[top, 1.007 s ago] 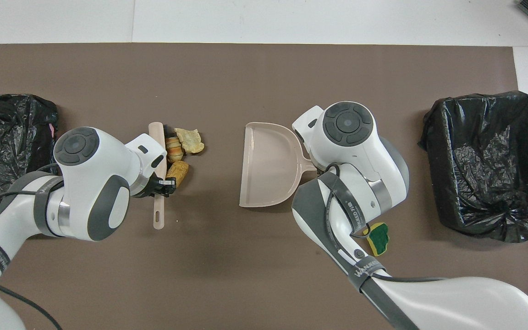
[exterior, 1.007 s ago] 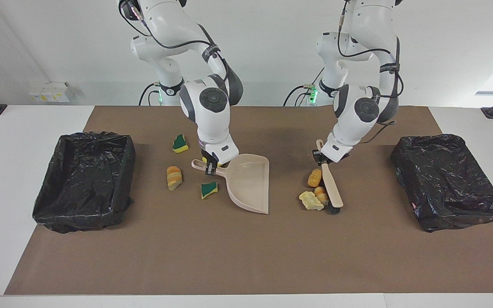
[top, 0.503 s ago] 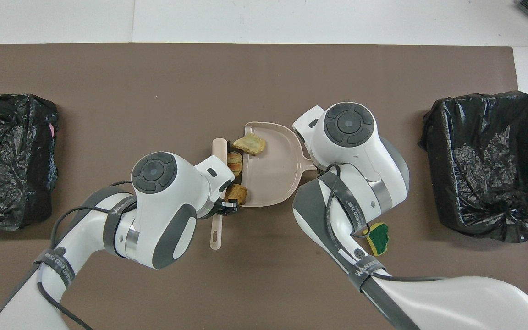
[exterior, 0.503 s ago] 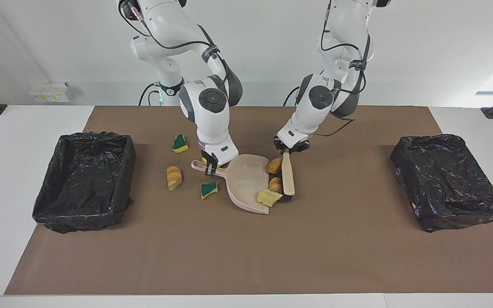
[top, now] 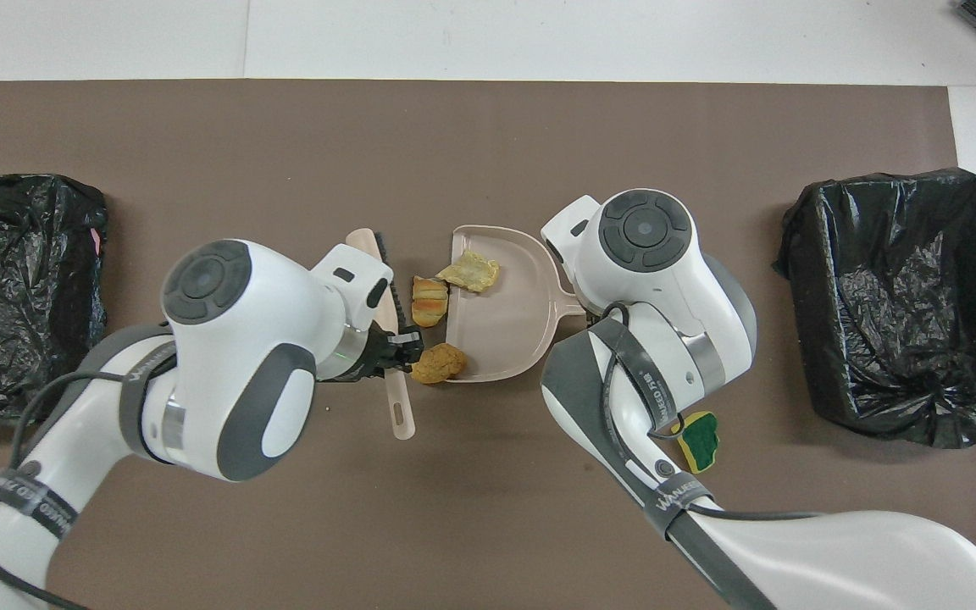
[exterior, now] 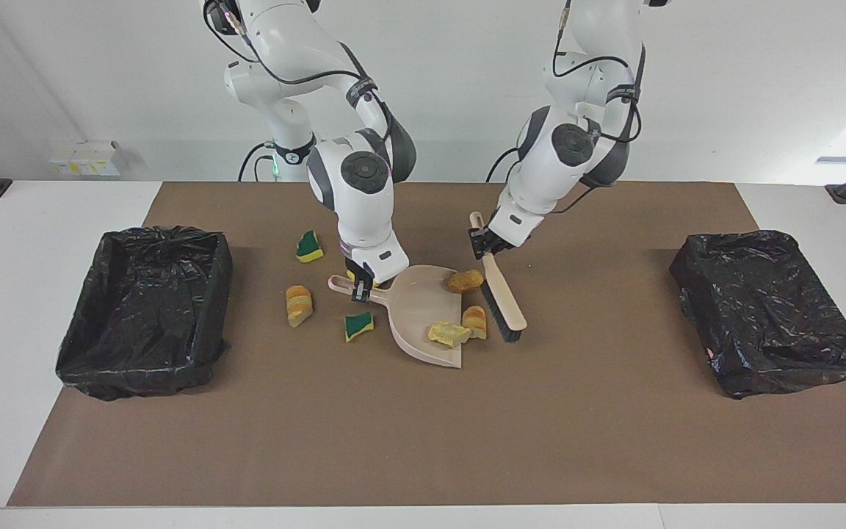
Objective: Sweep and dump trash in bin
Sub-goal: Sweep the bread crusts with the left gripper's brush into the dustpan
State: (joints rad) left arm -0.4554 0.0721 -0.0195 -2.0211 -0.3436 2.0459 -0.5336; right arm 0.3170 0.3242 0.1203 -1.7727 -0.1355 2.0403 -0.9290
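Observation:
My right gripper (exterior: 360,286) is shut on the handle of the beige dustpan (exterior: 423,312), which rests on the mat. My left gripper (exterior: 483,246) is shut on the handle of the beige brush (exterior: 502,297); the brush is tilted, bristles toward the pan's mouth. Of the trash, a yellow scrap (exterior: 449,334) lies inside the pan, a striped orange lump (exterior: 475,321) sits at its lip, and a tan lump (exterior: 465,280) sits at the lip's end nearer the robots. Loose trash lies beside the pan toward the right arm's end: a green-yellow sponge (exterior: 310,247), an orange-yellow lump (exterior: 298,305), a green sponge piece (exterior: 358,325).
A black-lined bin (exterior: 144,308) stands at the right arm's end of the brown mat, and another bin (exterior: 768,308) at the left arm's end. In the overhead view the right arm's wrist covers its gripper and most loose scraps; only one green sponge (top: 700,440) shows.
The left arm swept the brush and three scraps across the mat to the dustpan's mouth, then drew the brush back a little and tilted it. The right arm and dustpan stayed still.

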